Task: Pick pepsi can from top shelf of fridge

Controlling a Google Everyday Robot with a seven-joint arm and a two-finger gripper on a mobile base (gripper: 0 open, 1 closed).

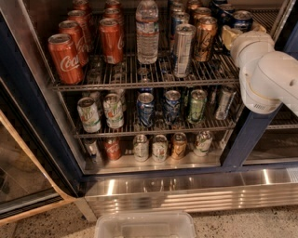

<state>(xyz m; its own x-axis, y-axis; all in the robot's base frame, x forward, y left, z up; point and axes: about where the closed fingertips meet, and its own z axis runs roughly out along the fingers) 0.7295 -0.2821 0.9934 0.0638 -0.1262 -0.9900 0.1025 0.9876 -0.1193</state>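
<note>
Now, up at the right end of the top shelf [153, 74] of the fridge [246, 137]: gripper [228, 36], pale yellow, poking out from behind the bulky white arm [270, 74] and reaching in over the rack. Mostly hidden by the wrist, so cannot tell whether spread or closed (nor whether touching anything). Between its fingers, the pepsi can [243, 21], deep blue with a silver lid, upright. Behind that, more dark cans [226, 11], partly hidden. Leftward along the same rack: bronze can [205, 39], tall slim silver can [182, 50], clear water bottle [147, 31], then rows of red Coca-Cola cans [65, 58] running back into the cooler. Below, 2 more levels of mixed cans [145, 109], all upright. Down at floor level, ribbed steel base panel [186, 193], and in front of it a clear plastic bin [145, 225].
</note>
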